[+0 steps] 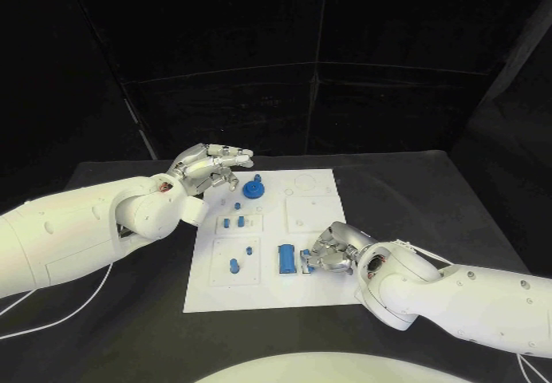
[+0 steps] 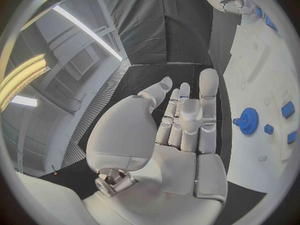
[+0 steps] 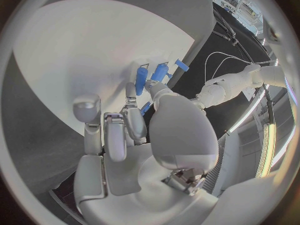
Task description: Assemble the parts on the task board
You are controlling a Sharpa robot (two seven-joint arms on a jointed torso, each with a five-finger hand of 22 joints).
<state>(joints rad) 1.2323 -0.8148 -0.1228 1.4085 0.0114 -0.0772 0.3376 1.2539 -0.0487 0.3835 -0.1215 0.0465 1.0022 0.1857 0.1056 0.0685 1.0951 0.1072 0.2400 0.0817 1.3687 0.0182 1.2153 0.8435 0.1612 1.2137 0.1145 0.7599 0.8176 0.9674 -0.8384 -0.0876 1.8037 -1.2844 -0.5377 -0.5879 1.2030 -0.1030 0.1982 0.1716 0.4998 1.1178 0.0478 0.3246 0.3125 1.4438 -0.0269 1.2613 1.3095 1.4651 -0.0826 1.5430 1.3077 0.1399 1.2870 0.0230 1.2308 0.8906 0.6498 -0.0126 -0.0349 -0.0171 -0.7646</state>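
The white task board [image 1: 310, 287] lies mid-table. A blue gear [image 1: 253, 190] [image 2: 249, 121] stands at its far left part, with small blue parts [image 1: 236, 222] [image 2: 287, 109] nearer the middle. My left hand [image 1: 210, 166] [image 2: 184, 120] hovers over the board's far left corner, fingers stretched out and empty. My right hand [image 1: 331, 251] [image 3: 134, 125] hovers over the board's near right part, fingers curled in. It pinches a small blue part [image 1: 306, 260] [image 3: 145, 108] between thumb and finger. A long blue piece [image 1: 285, 257] [image 3: 141, 80] lies just left of it.
Another blue part [image 1: 236, 265] sits in a near-left recess of the board. The black table [image 1: 437, 191] surrounds the board, with dark curtains behind. White cables [image 1: 46, 319] trail off beside the left arm. In the left wrist view the right hand [image 2: 234, 0] shows far off.
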